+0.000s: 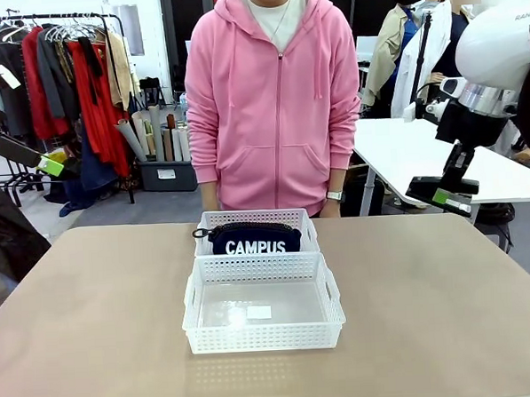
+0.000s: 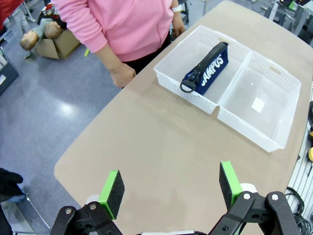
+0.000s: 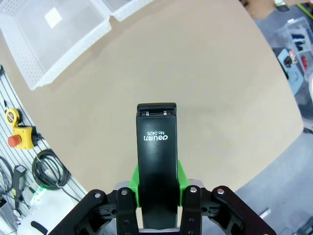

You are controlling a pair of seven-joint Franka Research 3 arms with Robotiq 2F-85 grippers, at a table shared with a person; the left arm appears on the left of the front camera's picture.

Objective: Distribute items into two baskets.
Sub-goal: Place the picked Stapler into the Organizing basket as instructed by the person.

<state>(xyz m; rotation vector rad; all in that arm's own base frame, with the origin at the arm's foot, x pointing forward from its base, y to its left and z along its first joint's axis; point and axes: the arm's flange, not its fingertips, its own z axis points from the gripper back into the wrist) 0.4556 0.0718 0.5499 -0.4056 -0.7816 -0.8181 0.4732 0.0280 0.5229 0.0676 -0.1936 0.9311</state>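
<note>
Two white lattice baskets stand end to end mid-table. The far basket holds the navy "CAMPUS" pouch, lying on its long edge. The near basket has just a small white label on its floor. My right gripper hangs high at the right, above the table's far right corner, shut on the black stapler; in the right wrist view the stapler sticks out forward between the green pads. My left gripper is open with nothing between its fingers, raised off the table's left side, well away from the pouch.
A person in a pink hoodie stands at the far edge just behind the baskets, with a hand near the table. Bare tabletop lies on both sides of the baskets. A yellow emergency-stop box and cables lie off the table.
</note>
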